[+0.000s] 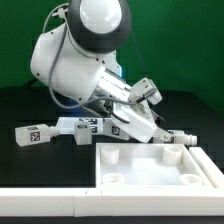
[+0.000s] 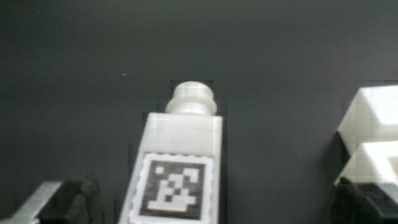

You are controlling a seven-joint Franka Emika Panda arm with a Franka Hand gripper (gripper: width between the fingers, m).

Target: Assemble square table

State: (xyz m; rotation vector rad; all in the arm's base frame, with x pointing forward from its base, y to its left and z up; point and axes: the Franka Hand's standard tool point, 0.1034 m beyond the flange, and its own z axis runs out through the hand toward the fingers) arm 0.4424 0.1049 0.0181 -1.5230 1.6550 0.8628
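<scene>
One rail [image 1: 40, 206], one top [image 1: 150, 168], four legs [image 1: 34, 136]

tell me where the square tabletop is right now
In the exterior view the square tabletop lies flat at that view's lower right, between the tagged legs farther back and the long white rail along the bottom edge.

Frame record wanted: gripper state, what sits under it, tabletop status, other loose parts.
gripper: gripper open, holding nothing
under gripper: tagged leg lying flat on the black table, between the fingers and apart from them
tabletop: square top lying flat, no leg mounted in its sockets
other parts: more legs lying behind the top, including far leg at the exterior view's left
</scene>
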